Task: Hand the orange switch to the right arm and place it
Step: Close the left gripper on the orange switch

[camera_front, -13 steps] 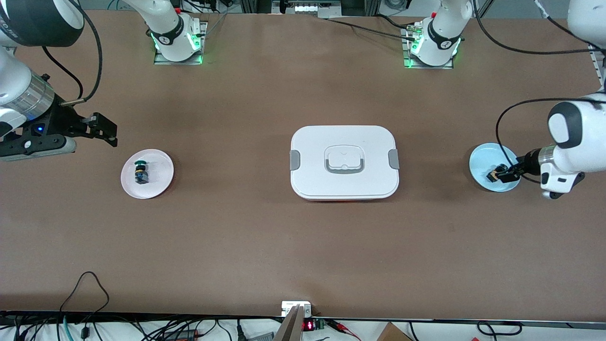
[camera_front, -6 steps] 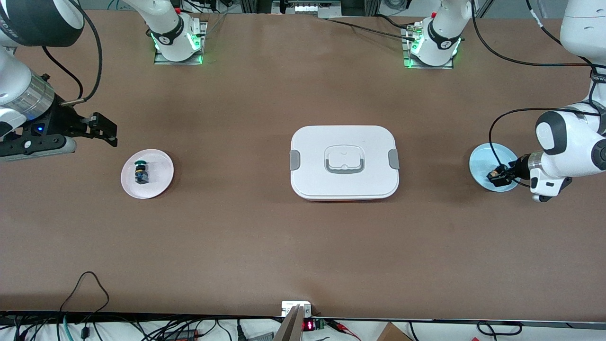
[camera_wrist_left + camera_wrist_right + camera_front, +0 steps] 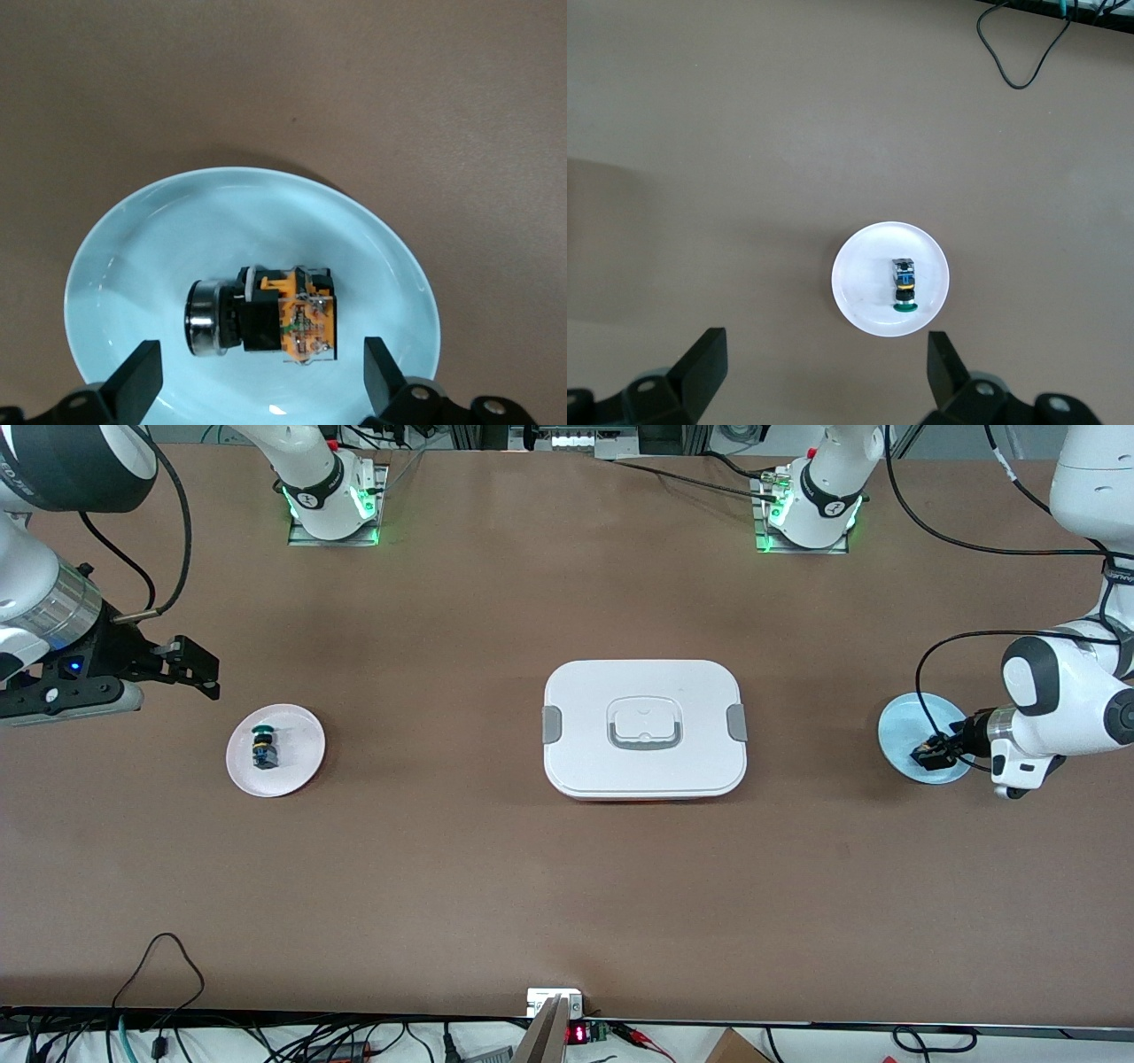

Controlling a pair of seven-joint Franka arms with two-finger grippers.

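Note:
The orange switch (image 3: 266,312), a black body with an orange part and a silver ring, lies on its side in the light blue saucer (image 3: 133,239) at the left arm's end of the table. My left gripper (image 3: 261,379) is open, low over the saucer (image 3: 899,722), with a finger (image 3: 137,376) on each side of the switch and not touching it. In the front view the left gripper (image 3: 935,755) hides most of the switch. My right gripper (image 3: 199,669) is open and empty, waiting in the air beside the white saucer (image 3: 297,766).
A green-capped black-and-blue switch (image 3: 263,747) lies on its side on the white saucer at the right arm's end; both show in the right wrist view (image 3: 903,288). A white lidded box (image 3: 585,762) with a grey handle sits mid-table. Cables lie along the table's near edge.
My left arm's wrist has swung in and its gripper has settled lower over the blue saucer around the switch. The right arm has not moved.

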